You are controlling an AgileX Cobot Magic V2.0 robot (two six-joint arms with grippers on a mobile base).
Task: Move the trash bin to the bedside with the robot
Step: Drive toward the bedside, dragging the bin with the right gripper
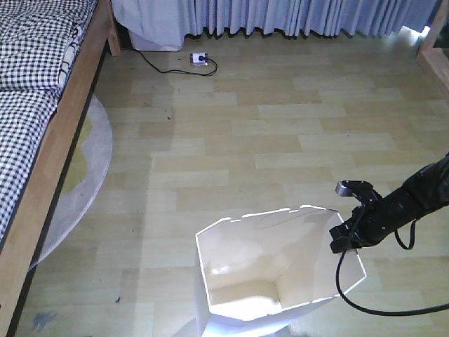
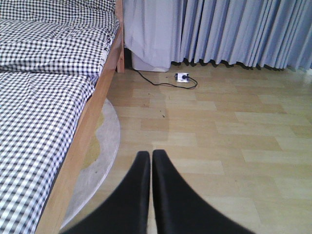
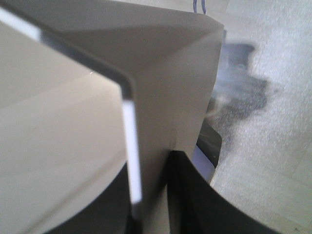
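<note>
At left, the bed (image 1: 43, 158); the left jaws are pressed together, empty, above the floor (image 1: 280, 126). The trash bin (image 1: 245, 246) stands centre, well apart from the bed; the right jaws clamp its right rim. Its base is cut off below.

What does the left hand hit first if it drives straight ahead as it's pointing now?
Nothing close: the left hand points over bare wooden floor. Further on, probably the floor itself or the white object by the curtain; depth is unclear.
</note>
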